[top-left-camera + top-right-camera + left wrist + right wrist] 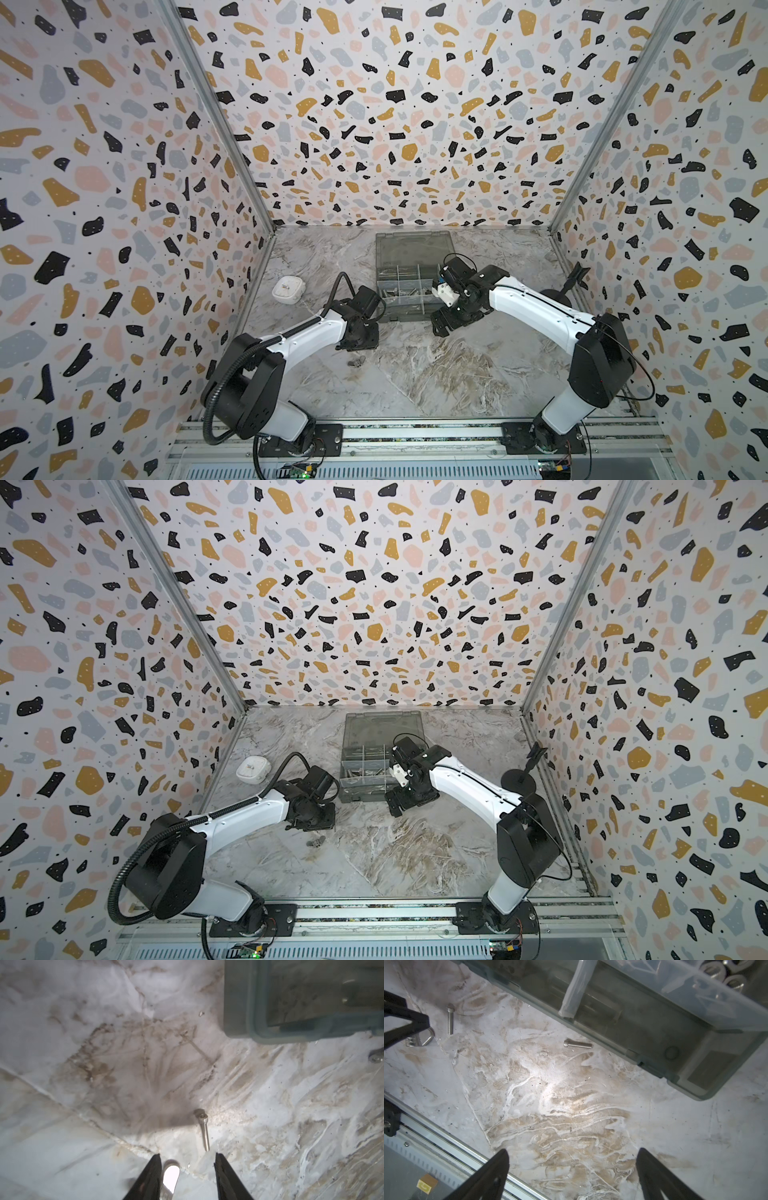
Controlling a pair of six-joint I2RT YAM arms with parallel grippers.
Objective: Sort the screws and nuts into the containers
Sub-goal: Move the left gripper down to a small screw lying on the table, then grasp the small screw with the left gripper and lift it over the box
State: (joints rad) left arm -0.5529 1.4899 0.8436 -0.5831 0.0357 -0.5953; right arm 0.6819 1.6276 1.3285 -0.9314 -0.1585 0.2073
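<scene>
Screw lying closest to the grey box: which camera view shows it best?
The right wrist view. There the screw lies whole and sharp beside the box wall, head and shaft clear. The left wrist view shows only a cut-off metal piece at its edge, possibly this screw. In both top views I cannot find it.

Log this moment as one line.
left gripper: open, empty | right gripper: open, empty | loose screws: two on table
</scene>
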